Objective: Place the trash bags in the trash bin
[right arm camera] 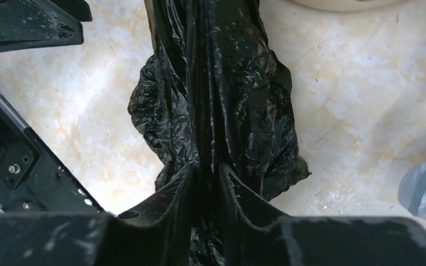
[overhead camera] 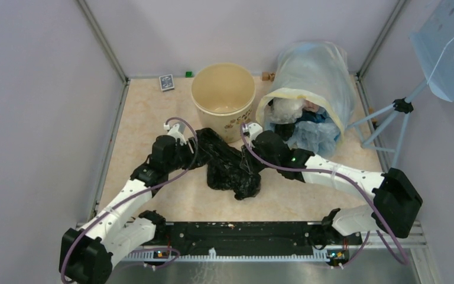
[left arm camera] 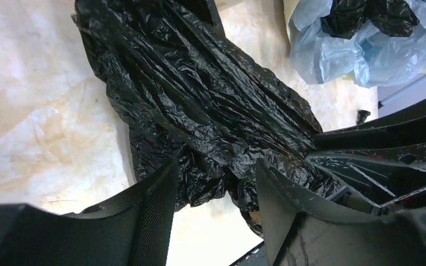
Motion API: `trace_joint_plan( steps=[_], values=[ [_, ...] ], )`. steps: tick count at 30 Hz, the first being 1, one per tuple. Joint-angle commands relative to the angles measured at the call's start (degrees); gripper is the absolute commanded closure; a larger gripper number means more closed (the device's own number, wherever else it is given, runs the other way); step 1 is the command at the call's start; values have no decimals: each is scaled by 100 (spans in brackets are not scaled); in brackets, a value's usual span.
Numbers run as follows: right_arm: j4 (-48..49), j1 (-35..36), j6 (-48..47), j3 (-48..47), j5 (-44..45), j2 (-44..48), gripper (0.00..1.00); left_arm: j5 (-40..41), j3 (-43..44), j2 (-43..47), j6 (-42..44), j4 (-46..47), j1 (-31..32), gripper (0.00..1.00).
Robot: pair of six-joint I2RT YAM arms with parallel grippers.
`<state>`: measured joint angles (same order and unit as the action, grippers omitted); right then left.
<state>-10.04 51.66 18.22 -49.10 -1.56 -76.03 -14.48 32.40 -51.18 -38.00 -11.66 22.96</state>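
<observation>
On the table (overhead camera: 142, 118), just before the upright trash bin (overhead camera: 213, 89), we saw the black trash bag (overhead camera: 230, 165) between both claws. The right gripper (right arm camera: 206, 177) pinched one gathered end narrowly. The left gripper (left arm camera: 216, 194), half spread, straddled the bunched other end. A stuffed translucent sack (overhead camera: 319, 65) lay beside the bin.

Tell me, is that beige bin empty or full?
Empty: the top view shows only bare cream walls inside the trash bin.
</observation>
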Motion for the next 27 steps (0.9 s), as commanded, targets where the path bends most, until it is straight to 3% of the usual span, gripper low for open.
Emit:
trace_joint_plan(
  steps=[1, 3, 14, 27],
  values=[
    [10, 2, 22, 70, 77, 140, 88, -341, -268, -122, -665, 958, -56, 42],
    [19, 2, 72, 128, 53, 220, 100, -443, -446, -172, -860, 1274, -79, 47],
    [20, 6, 347, 396, 328, 339, 100, -566, -921, -459, -1180, 1965, -93, 46],
    [40, 2, 354, 411, 231, 399, 100, -472, -1066, -1079, -1293, 2834, -91, 53]
  ],
)
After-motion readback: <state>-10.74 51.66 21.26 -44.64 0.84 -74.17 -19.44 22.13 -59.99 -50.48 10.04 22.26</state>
